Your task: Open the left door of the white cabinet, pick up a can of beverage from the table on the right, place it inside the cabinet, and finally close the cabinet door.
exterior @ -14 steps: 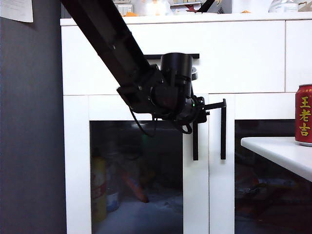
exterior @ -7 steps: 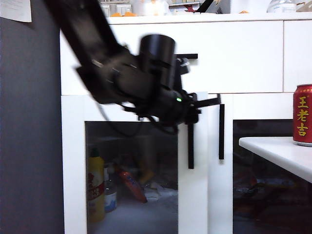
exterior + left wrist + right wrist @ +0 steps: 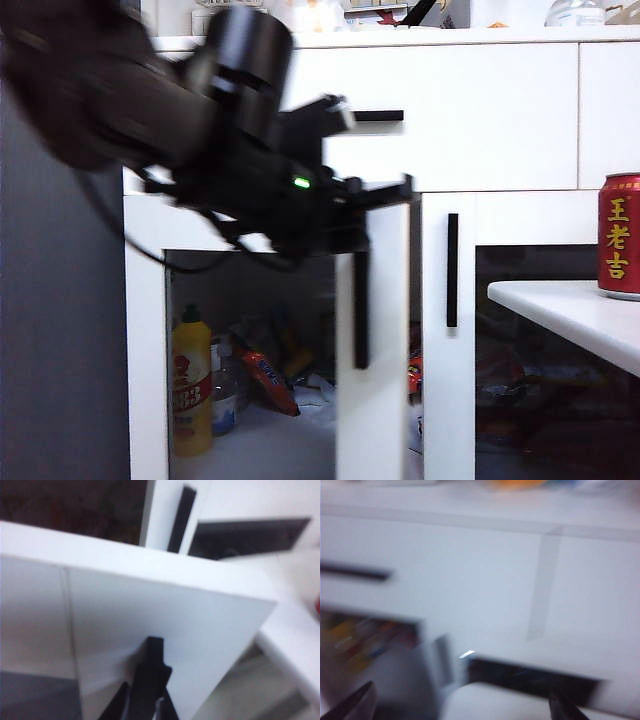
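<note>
Gripping the black bar handle (image 3: 361, 310), left gripper (image 3: 372, 195) clamps; right gripper (image 3: 465, 705) gapes wide.

Right wrist view, heavily blurred. Two dark fingertips (image 3: 355, 702) of the right gripper (image 3: 462, 705) are standing wide apart. Large white cabinet (image 3: 485, 575) is filling the frame; a horizontal black bar handle (image 3: 355, 573) is showing on a drawer front. Rounded white tabletop edge (image 3: 495, 702) is lying between the fingertips.

place: home kitchen | cue: white cabinet (image 3: 500, 110) storing detergent bottle (image 3: 190, 385), snacks
</note>
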Controlling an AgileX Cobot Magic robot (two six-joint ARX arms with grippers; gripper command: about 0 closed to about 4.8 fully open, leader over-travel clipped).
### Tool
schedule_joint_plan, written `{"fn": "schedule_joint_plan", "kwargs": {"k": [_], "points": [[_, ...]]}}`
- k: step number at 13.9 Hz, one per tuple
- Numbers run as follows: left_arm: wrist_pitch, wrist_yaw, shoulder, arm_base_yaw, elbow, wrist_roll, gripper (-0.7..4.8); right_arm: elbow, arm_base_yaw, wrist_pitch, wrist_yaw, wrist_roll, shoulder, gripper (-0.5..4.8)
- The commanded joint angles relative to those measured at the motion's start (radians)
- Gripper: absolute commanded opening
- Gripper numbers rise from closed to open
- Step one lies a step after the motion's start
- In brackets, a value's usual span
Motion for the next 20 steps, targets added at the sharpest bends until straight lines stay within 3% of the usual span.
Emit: {"fn": "schedule_joint_plan", "kwargs": {"k": [1,6,7,8,9,11,12,14,17,20], "points": [[0.080,-0.016,-0.107,0.000,-0.060,-0.040,-0.05,0.000,0.122,0.017,-0.053,0.001,0.152,4.39],[0.106,-0.016,-0.187,0.002,-0.073,-0.040,-0.05,0.002,0.269,0.116,-0.165,0.011,0.426,4.33],[0.109,-0.016,-0.194,0.003,-0.073,-0.040,-0.05,0.002,0.284,0.128,-0.195,0.012,0.466,3.76],[0.113,-0.016,-0.201,0.003,-0.075,-0.040,-0.05,0.002,0.301,0.129,-0.225,0.011,0.519,1.91],[0.112,-0.016,-0.208,0.002,-0.077,-0.040,-0.05,0.002,0.305,0.129,-0.255,0.012,0.543,1.09],[0.095,-0.016,-0.220,0.002,-0.087,-0.040,-0.05,0.002,0.306,0.137,-0.279,0.000,0.578,0.91],[0.095,-0.016,-0.221,0.003,-0.092,-0.040,-0.05,0.002,0.306,0.158,-0.261,-0.008,0.594,0.37],[0.099,-0.016,-0.223,0.003,-0.094,-0.040,-0.05,0.002,0.299,0.175,-0.277,-0.008,0.590,0.30],[0.086,-0.015,-0.223,0.002,-0.094,-0.040,-0.05,0.012,0.297,0.298,-0.171,-0.008,0.524,0.31],[0.082,-0.008,-0.223,-0.002,-0.094,-0.040,-0.05,0.051,0.283,0.269,0.043,-0.007,0.351,0.58]]}}
